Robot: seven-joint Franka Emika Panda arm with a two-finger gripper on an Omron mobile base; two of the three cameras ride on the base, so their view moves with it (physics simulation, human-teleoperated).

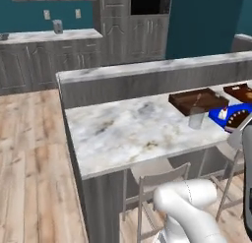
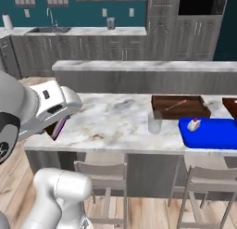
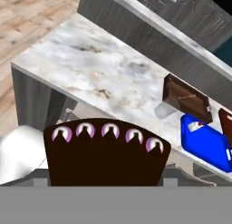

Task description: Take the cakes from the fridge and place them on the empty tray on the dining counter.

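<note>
The chocolate cake (image 3: pixel 106 153) is grasped between the fingers, near the counter (image 3: pixel 90 69), well left of the blue tray (image 3: pixel 204 146).

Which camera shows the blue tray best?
The right base view: the blue tray lies nearly whole, the white cake on it. The left base view has it cut at the edge behind the chocolate cake; the hand view shows it small and tilted.

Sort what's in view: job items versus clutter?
Job: bright blue rectangular plastic tray; white cherry-topped cake slice on it; dark chocolate cake wedge in the end effector; marble dining counter.
Clutter: dark brown wooden tray; clear glass tumbler; reddish-brown wooden board.
</note>
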